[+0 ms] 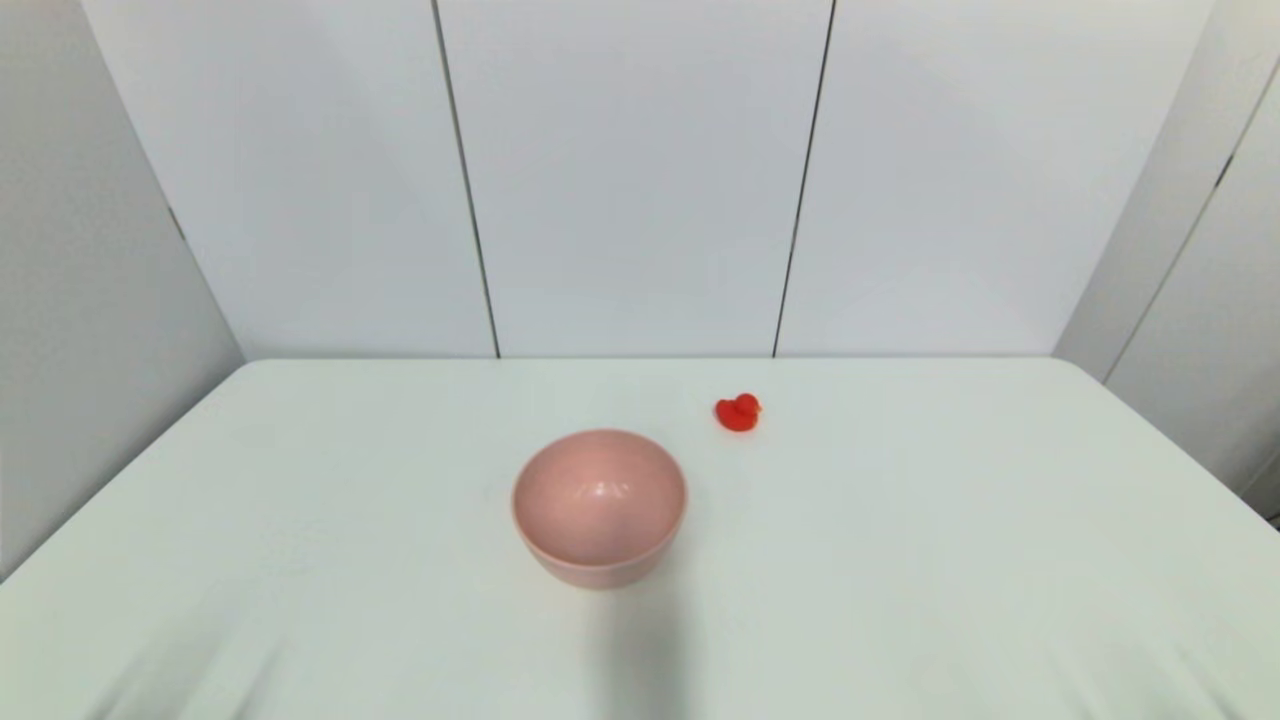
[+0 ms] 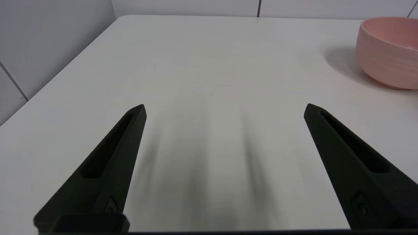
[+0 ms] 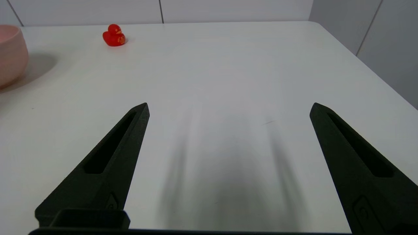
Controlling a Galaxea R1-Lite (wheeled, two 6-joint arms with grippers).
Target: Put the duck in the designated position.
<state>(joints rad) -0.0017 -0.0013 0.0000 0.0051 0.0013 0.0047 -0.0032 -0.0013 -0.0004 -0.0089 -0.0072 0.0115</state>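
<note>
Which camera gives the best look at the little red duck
The right wrist view: the duck stands upright in side profile, head and beak distinct. The head view shows it from above, beyond the pink bowl, as a small red shape. The left wrist view misses it.

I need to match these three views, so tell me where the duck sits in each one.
Head view: the duck stands on the table, beyond the bowl and to its right.
Left wrist view: not in it; only the bowl shows.
Right wrist view: far ahead of the open right hand, beside the bowl.
Shared landmark: the bowl.
</note>
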